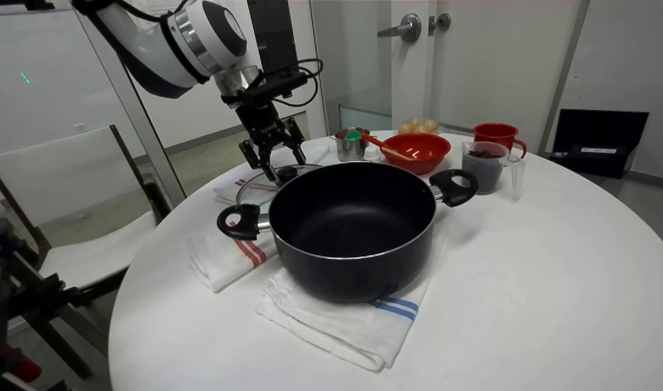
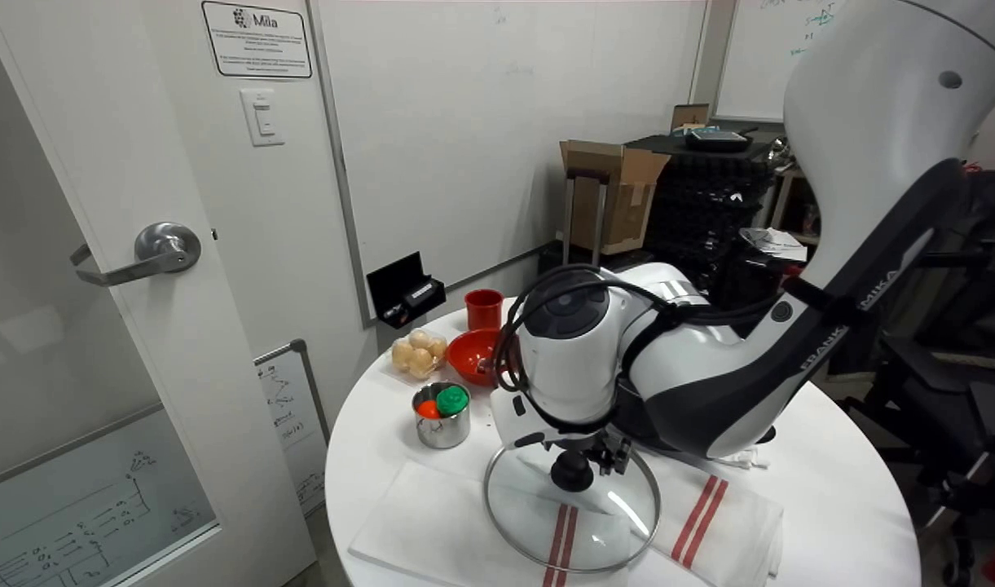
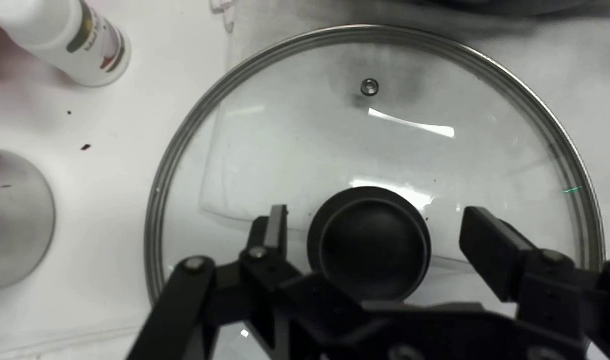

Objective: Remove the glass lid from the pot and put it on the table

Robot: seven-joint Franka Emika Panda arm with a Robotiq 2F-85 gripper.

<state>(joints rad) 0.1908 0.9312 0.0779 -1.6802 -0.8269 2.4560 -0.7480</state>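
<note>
while the two fingers [image 3: 489,242] of the gripper [image 3: 378,230] stand well parted, the black knob [image 3: 374,250] of the lid [image 2: 542,522] sits between them, with clear glass showing on either side of it; whether they touch the lid i cannot tell. the lid lies knob up, off the pot [image 1: 353,233], over a white towel [image 2: 432,522] whose red stripes show through the glass. the arm [image 1: 146,60] reaches over it in both exterior views. more red-striped cloth [image 2: 741,522] lies to its side; whether that is the same towel i cannot tell. near the lid stands the pot, uncovered, its dark inside in plain sight in an exterior view, on a folded towel [image 1: 336,336] with blue stripes. all this is on the round white table [image 1: 570,304]. close by the lid are a steel cup [image 2: 444,430], with something green [image 2: 452,399] and something orange [image 2: 428,409] in it, and a white bottle [image 3: 95,50], its label too blurred to read. farther out are a red bowl [image 1: 431,163], a clear pack of round tan things [image 2: 420,356], a red mug [image 2: 483,310] and a clear jug [image 1: 483,174] with dark contents. past the table's edge are a chair [image 1: 76,179], a door [image 2: 130,163] with a lever handle [image 2: 167,247] and a brown box [image 2: 627,216].
</note>
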